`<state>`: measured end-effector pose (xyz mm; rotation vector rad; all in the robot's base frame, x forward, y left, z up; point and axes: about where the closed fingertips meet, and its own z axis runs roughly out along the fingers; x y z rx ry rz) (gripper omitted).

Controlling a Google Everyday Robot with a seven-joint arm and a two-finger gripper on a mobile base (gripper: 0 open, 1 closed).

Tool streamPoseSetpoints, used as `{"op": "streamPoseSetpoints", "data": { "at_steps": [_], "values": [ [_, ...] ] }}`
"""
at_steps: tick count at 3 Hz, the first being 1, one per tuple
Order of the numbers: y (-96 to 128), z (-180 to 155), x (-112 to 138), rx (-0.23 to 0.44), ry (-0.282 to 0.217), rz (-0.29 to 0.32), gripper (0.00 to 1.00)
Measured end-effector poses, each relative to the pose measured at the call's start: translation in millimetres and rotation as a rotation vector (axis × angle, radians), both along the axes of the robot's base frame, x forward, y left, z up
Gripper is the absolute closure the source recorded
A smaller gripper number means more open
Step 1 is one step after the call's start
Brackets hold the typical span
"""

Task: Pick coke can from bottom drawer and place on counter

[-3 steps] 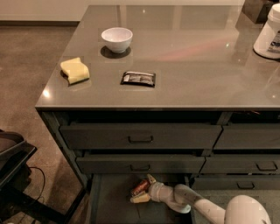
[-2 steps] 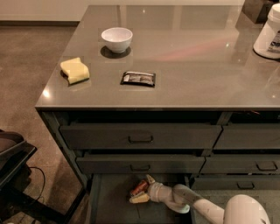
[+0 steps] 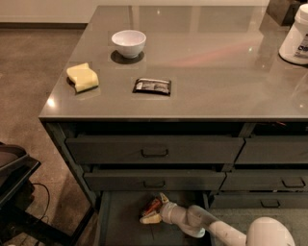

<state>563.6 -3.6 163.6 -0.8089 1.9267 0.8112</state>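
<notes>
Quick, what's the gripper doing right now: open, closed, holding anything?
Gripper: down in the bottom drawer, right at the coke can; fingers apart, but whether open or holding cannot be told.

Coke can [image 3: 150, 207] red. Gripper [image 3: 154, 210] cream-white, down in dark grey-green bottom drawer [image 3: 119, 222]. Counter [image 3: 207, 72] glossy grey-brown. Bowl [image 3: 128, 42] white. Sponge [image 3: 83, 78] pale yellow. Snack packet [image 3: 152, 86] dark, silvery print.

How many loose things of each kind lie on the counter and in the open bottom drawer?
On the counter:
White bowl: 1
Yellow sponge: 1
Dark snack packet: 1
White container: 1
Dark object, far corner: 1
In the bottom drawer:
Coke can, at the pincer: 1
Total: 6
</notes>
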Motion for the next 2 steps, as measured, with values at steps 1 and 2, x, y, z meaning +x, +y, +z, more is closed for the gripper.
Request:
{"op": "streamPoseSetpoints", "data": {
  "at_steps": [1,2],
  "values": [
    [2.8,-5.5,-3.3,-0.009,0.002,-0.012,0.00],
    [5.3,-12.6,-8.3,-0.019,0.001,-0.022,0.00]
  ]
}}
